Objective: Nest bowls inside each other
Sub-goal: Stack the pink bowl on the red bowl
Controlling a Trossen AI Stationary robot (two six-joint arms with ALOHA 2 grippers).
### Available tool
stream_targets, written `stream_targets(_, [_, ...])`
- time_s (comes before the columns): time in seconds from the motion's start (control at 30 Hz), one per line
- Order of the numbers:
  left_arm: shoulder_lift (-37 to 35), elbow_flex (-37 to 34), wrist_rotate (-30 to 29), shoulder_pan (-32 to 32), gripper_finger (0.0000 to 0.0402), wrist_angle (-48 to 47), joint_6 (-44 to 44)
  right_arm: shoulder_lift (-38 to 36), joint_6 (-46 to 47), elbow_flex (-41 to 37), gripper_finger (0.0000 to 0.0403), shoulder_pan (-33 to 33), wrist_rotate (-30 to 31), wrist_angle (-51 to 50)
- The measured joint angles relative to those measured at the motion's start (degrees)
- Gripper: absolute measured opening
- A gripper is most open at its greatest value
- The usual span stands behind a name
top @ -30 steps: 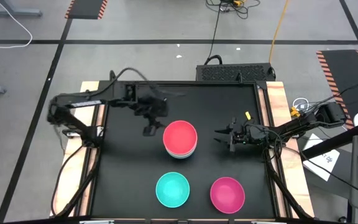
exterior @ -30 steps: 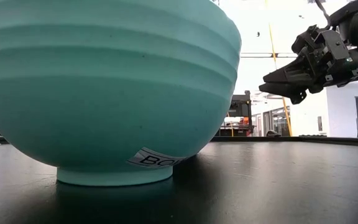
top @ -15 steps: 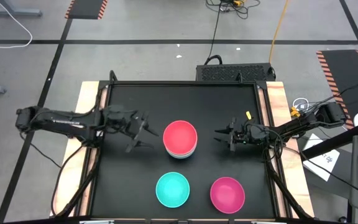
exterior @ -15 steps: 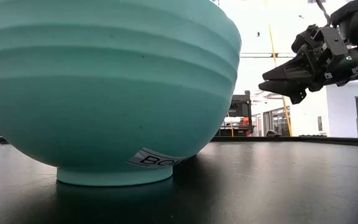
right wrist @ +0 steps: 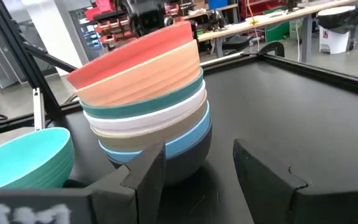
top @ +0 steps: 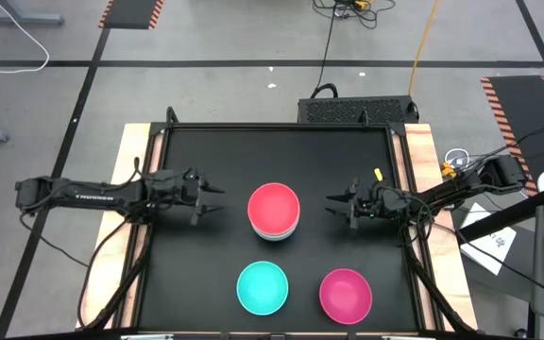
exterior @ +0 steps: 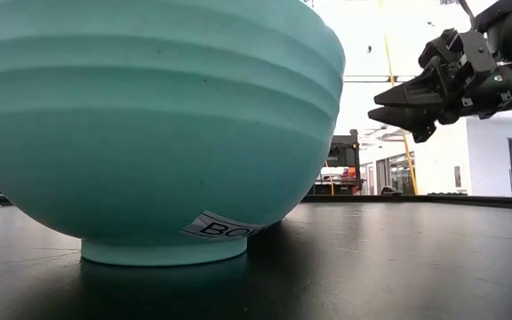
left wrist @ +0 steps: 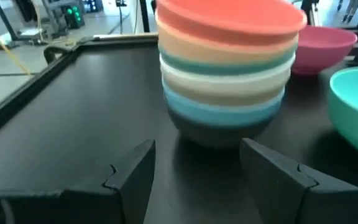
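The stack of nested bowls point(top: 274, 212) sits at the middle of the black table point(top: 206, 274), red-pink one on top, and the wrist views show bands of peach, green, white, pale grey, blue and a dark bowl at the bottom. That reads as seven, though the layers are thin and the count could be off by one. Two bowls are not yet nested: the turquoise bowl point(top: 263, 288) stands alone toward the front edge, and the magenta bowl point(top: 346, 293) stands near it on the right arm's side, the two apart from each other and from the stack. So most of the job looks done, with two singles left to go in. Out to the sides, the left gripper point(top: 208, 198) hangs low beside the stack, fingers spread and empty, pointing at it without touching. The right gripper point(top: 336, 206) faces the stack from the opposite side, its fingers spread too and carrying nothing. Neither claw is near the loose bowls right now.
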Motion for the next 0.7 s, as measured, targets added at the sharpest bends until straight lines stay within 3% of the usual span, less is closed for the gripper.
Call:
stream_targets(0.1, [-3.0,-4.4,0.7,0.0,0.0236,2.4,0.5,0.0,0.0,0.0,0.0183,0.0,0.1,0.1])
stream_targets(0.37, [-8.5,-4.8,-1.0,0.1,0.0236,-7.7,1.5,0.0,0.0,0.0,0.0183,0.0,1.6,0.1])
stream_targets(0.7, [-8.6,-4.9,-0.9,0.2,0.0236,-9.7,-1.6,0.0,-0.3,0.0,0.0183,0.0,1.7,0.1])
